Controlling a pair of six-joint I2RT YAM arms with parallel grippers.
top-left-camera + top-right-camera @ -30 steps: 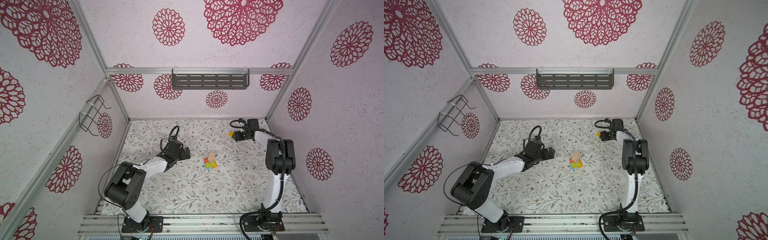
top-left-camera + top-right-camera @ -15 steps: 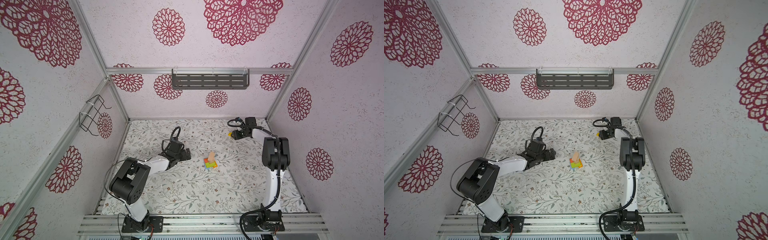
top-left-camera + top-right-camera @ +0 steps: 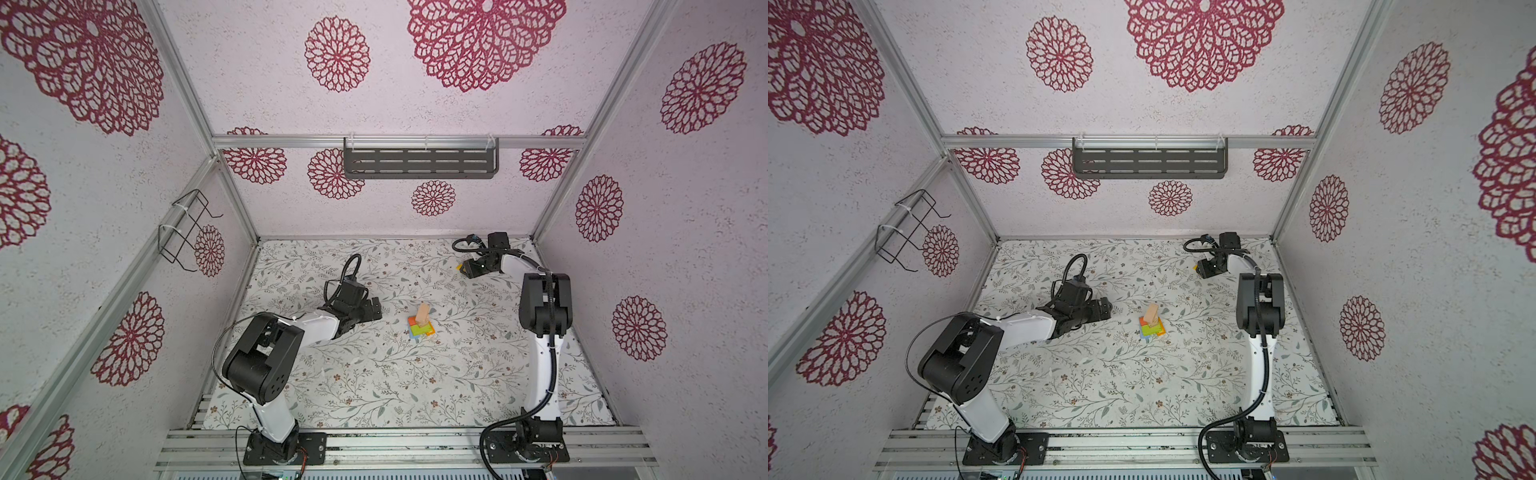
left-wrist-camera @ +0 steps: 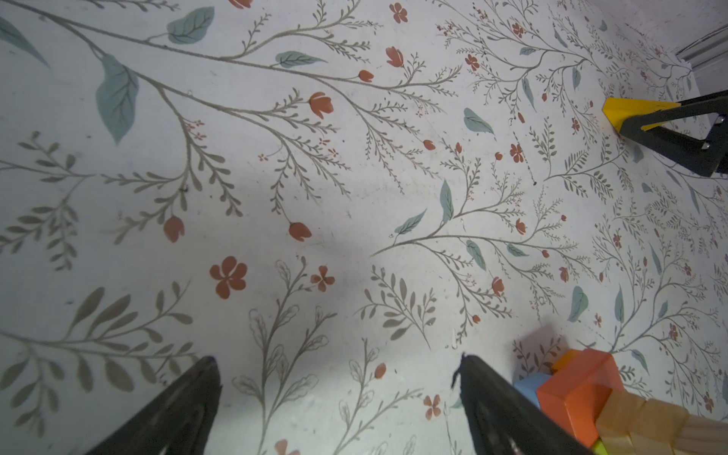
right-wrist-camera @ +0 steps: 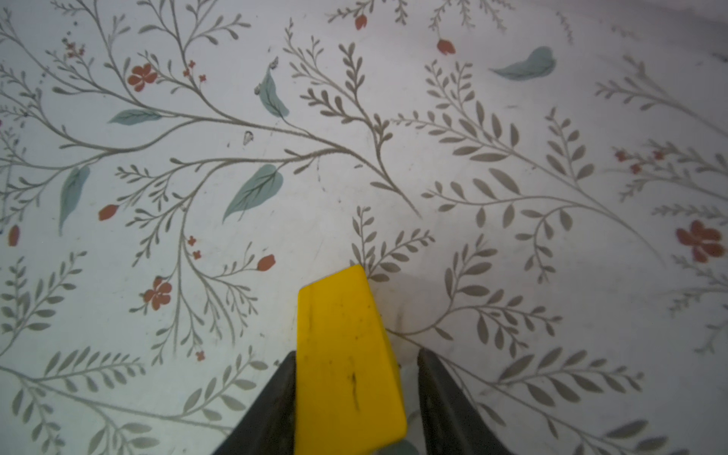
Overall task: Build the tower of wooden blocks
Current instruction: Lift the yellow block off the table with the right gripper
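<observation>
Right claw (image 5: 356, 354) sits low at the far right corner of the floral-print bench (image 3: 374, 386). Its jaws are narrow, set either side of the flat yellow painted wood block (image 5: 338, 315). One finger (image 5: 275, 402) touches its side. The other stands just off, w/ a sliver of mat showing btwn, so it's not clamped yet. Left claw (image 4: 335, 358) is wide and empty, low just beside the wood block tower (image 3: 422, 324), which stands near mid-bench.

Yellow block is prob light and stiff and won't crush. The smooth paint is likely a bit slick vs the black fingers. Best hold is across its narrow width, on the two long sides, approx mid-length. As it stands, the fingers reach only its rear end and most of it sticks out past the tips. I'd expect it to swivel if pinched there w/ little force.

It lies flat on a broad face. Its long axis runs in line w/ the fingers, tapered nose pointing away from the wrist. In a top view the yellow block (image 3: 459, 267) lies roughly along the far edge, nose toward the left side.

The tower is flat blue, orange and lime-green pieces w/ a tall plain tan wood block (image 3: 423, 312) on end on top, long axis up. That leaves a small landing face, and it prob tips easily.
</observation>
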